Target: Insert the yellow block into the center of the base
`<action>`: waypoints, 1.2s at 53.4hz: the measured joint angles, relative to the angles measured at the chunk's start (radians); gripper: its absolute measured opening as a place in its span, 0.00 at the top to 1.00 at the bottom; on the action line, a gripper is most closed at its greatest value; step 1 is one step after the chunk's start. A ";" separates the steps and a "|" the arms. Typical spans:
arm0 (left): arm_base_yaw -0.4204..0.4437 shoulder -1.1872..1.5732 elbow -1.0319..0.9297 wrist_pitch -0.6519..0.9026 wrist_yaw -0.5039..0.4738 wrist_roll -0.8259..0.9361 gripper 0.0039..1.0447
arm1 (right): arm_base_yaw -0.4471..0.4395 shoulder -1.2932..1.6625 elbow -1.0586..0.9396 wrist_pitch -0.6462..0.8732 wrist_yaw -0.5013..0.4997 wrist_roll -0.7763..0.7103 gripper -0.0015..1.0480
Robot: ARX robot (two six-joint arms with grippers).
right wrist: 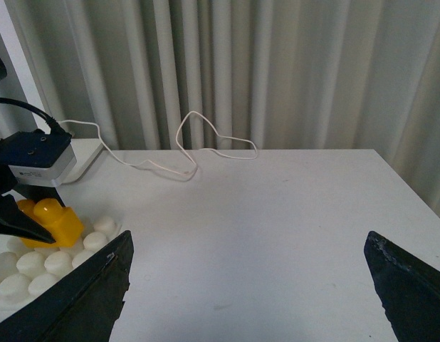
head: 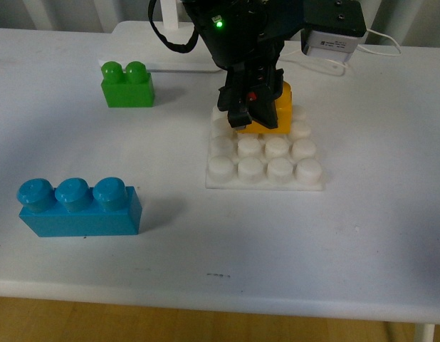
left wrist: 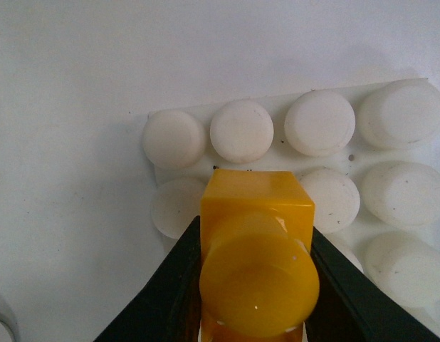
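Observation:
My left gripper (head: 257, 114) is shut on the yellow block (head: 275, 108), holding it over the far half of the white studded base (head: 265, 167). In the left wrist view the yellow block (left wrist: 257, 246) sits between the black fingers (left wrist: 170, 285), with the base (left wrist: 391, 189) studs right under it; whether it touches them I cannot tell. My right gripper (right wrist: 248, 285) is open over bare table, well to the side of the base (right wrist: 35, 267) and the yellow block (right wrist: 53, 222).
A green two-stud brick (head: 127, 85) stands at the back left. A blue three-stud brick (head: 79, 208) lies at the front left. A white cable (right wrist: 191, 153) runs along the table's far edge, in front of curtains.

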 joint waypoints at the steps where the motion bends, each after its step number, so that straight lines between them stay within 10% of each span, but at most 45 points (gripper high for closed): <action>1: 0.000 0.000 0.000 0.000 0.000 -0.001 0.70 | 0.000 0.000 0.000 0.000 0.000 0.000 0.09; 64: 0.000 0.066 0.049 -0.024 -0.014 -0.016 0.68 | 0.000 0.000 0.000 0.000 0.000 0.000 0.09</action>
